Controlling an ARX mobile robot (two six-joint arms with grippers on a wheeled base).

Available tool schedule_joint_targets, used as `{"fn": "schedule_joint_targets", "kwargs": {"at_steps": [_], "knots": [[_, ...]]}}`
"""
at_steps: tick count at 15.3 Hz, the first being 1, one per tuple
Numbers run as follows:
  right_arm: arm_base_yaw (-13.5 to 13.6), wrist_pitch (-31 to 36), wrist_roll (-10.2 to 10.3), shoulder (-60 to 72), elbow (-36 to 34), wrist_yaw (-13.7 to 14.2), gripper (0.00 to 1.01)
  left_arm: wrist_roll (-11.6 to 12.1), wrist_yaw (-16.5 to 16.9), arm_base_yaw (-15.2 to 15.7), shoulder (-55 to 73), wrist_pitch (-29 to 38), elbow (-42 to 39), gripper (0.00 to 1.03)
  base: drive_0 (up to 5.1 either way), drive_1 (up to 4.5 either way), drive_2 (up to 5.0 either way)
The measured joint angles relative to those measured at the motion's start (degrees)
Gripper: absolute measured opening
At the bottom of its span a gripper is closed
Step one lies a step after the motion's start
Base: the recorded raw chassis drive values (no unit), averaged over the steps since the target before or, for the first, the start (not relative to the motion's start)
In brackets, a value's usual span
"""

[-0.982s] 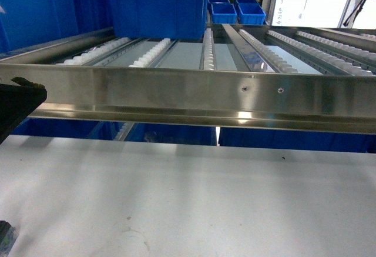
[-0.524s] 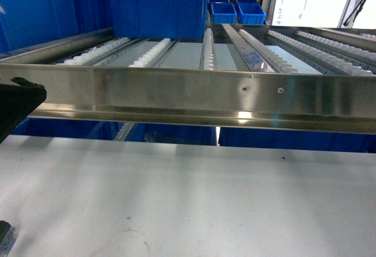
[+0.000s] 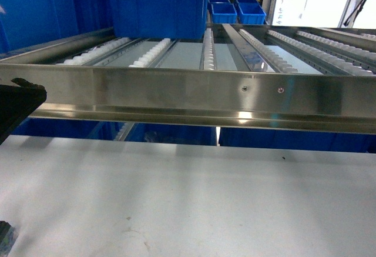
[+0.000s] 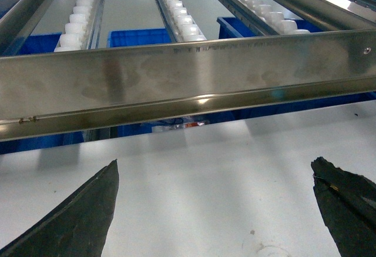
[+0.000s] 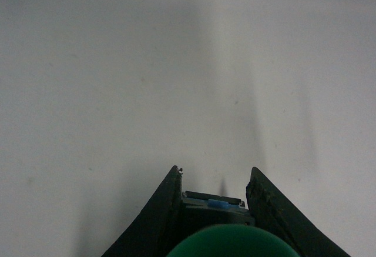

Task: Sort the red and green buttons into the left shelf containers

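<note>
In the right wrist view my right gripper (image 5: 215,172) is shut on a button with a round green cap (image 5: 229,244) and a dark body (image 5: 212,201), held just above the white table (image 5: 176,63). My left gripper (image 4: 215,164) hangs wide open over the table with nothing between its black fingers (image 4: 82,216). In the head view only a black part of the left arm (image 3: 17,107) shows, at the left edge. Large blue bins (image 3: 158,10) stand on the roller lanes at the back left. No red button is in view.
A steel roller-conveyor frame (image 3: 205,92) with white rollers (image 3: 153,51) crosses in front of me above the table's far edge. More blue bins (image 4: 138,36) lie under it. Small blue trays (image 3: 235,11) stand far back. A small red-and-white item (image 4: 191,125) shows under the rail.
</note>
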Motion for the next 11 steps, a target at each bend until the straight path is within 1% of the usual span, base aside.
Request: {"fn": "schedule_joint_targets", "kwargs": {"at_steps": [2, 3, 4, 5, 7, 9, 10, 11], "knots": [[0.02, 0.42, 0.28, -4.79, -1.62, -0.59, 0.30, 0.00, 0.00, 0.00, 0.00, 0.02, 0.02, 0.98, 0.0, 0.00, 0.0], [0.04, -0.07, 1.05, -10.34, -3.26, -1.90, 0.30, 0.00, 0.00, 0.00, 0.00, 0.02, 0.02, 0.98, 0.0, 0.00, 0.0], [0.44, -2.25, 1.60, -15.85, -4.85, -2.71, 0.30, 0.00, 0.00, 0.00, 0.00, 0.02, 0.00, 0.98, 0.0, 0.00, 0.0], [0.48, -6.64, 2.67, -23.34, -6.58, -4.28, 0.30, 0.00, 0.00, 0.00, 0.00, 0.02, 0.02, 0.98, 0.0, 0.00, 0.0], [0.79, -13.88, 3.91, -35.89, -7.69, -5.51, 0.30, 0.00, 0.02, 0.00, 0.00, 0.02, 0.00, 0.98, 0.0, 0.00, 0.0], [2.40, -20.28, 4.09, -47.84, -8.28, -5.60, 0.30, 0.00, 0.00, 0.00, 0.00, 0.02, 0.00, 0.98, 0.0, 0.00, 0.0], [4.11, -23.71, 4.04, -53.33, -8.85, -4.85, 0.30, 0.00, 0.00, 0.00, 0.00, 0.02, 0.02, 0.98, 0.0, 0.00, 0.0], [5.77, -24.74, 3.98, -55.89, -9.46, -4.17, 0.30, 0.00, 0.00, 0.00, 0.00, 0.02, 0.00, 0.98, 0.0, 0.00, 0.0]]}}
